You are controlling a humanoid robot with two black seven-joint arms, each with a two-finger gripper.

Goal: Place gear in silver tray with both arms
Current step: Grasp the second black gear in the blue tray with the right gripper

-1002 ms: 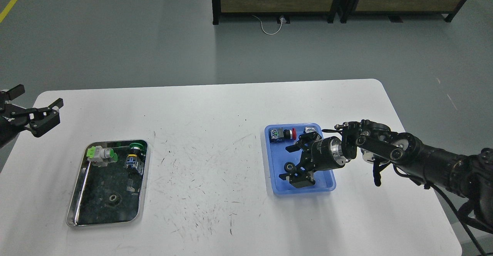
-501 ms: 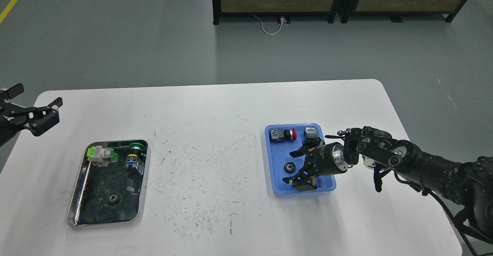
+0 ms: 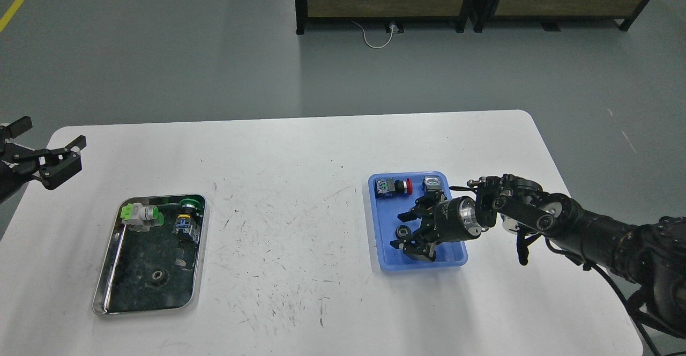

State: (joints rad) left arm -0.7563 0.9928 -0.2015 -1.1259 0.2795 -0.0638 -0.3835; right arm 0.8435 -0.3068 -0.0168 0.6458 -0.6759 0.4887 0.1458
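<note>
**Right gripper over the blue tray, gear between its fingers**

You had the right gripper (image 3: 403, 231) low over the blue tray (image 3: 382, 249), right of the frame's centre, with its two black fingers spread wide. The small black gear (image 3: 402, 232) lay on the tray floor in the gap between them; whether either finger touched it, you could not have told from this view. Above the gear, along the tray's upper edge, sat a red-capped push button (image 3: 393, 186) and a grey switch block (image 3: 432, 184). The right arm (image 3: 563, 222) ran in from the lower right edge, its silver wrist ring just behind the gripper.

Your left gripper (image 3: 47, 147) hung at the far left edge of the frame, over the corner of the white table (image 3: 300, 157), jaws apart and holding nothing. It was well apart from both trays.

The silver tray (image 3: 110, 275) lay in the lower left of the frame. In it you would have seen a second gear (image 3: 158, 276) near its lower edge, a green-and-white switch (image 3: 140, 215) at its upper left corner, and a green-capped button with a blue block (image 3: 187, 217) along its right side.
</note>
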